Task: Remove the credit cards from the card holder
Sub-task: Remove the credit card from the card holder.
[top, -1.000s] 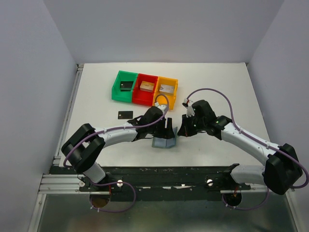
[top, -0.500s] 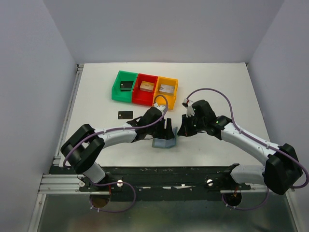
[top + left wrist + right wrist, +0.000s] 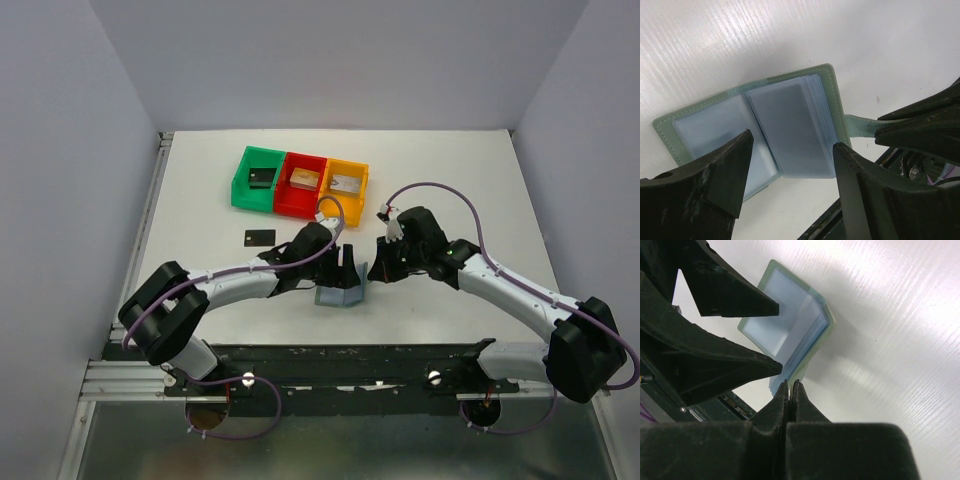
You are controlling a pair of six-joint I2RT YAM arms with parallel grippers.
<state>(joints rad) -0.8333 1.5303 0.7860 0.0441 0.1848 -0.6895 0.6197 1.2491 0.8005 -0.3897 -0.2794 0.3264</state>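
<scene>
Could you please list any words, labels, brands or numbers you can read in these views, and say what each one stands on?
No text can be read in any view.
card holder: plain cover and clear pale blue pockets, no print showing.
black card: too small to read.
green bin, red bin, orange bin: any marks on their contents are too small to read.

Grey-green card holder (image 3: 790, 125) lies open on the surface (image 3: 450, 180), pale blue pockets (image 3: 710, 130) showing; one black credit card (image 3: 259, 237) well apart
</scene>
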